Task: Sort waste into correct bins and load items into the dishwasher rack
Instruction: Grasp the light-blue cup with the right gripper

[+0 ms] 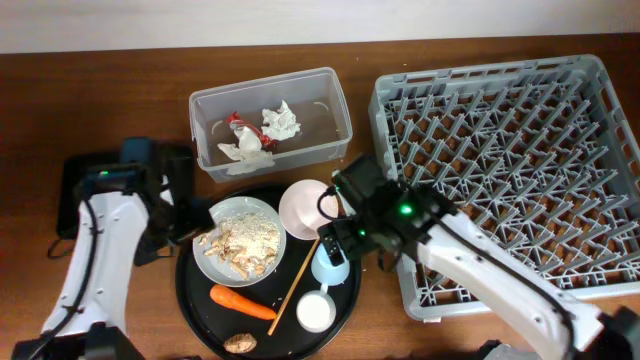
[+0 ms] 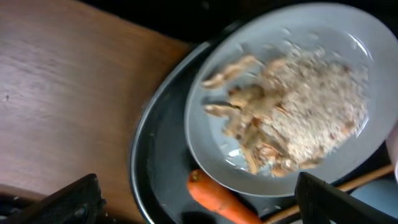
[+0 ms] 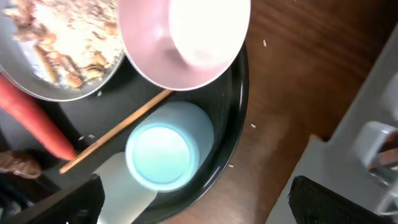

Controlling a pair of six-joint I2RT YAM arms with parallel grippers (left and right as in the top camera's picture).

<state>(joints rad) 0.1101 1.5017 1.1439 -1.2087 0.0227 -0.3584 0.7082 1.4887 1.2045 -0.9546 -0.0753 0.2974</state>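
Note:
The clear tub [image 1: 265, 82] holds white napkins [image 1: 280, 122] and a red wrapper [image 1: 236, 120]. The grey-white plate [image 1: 268, 207] with beige food scraps [image 1: 240, 240] sits on the round black tray [image 1: 200, 300], with the pink bowl [image 1: 305, 208], light blue cup [image 1: 330, 267], white cup [image 1: 315, 312], wooden stick [image 1: 293, 285], carrot [image 1: 242, 301] and nut-like lump [image 1: 238, 343]. My left gripper [image 2: 199, 205] is open above the tray's left rim, beside the plate [image 2: 211, 137]. My right gripper [image 3: 193, 199] is open just above the blue cup [image 3: 165, 152]. The fork is out of view.
The grey dishwasher rack [image 1: 480, 72] fills the right side, and its corner shows in the right wrist view [image 3: 373, 143]. The shallow black tray [image 1: 70, 190] lies at the left, partly hidden under my left arm. Brown table wood surrounds everything.

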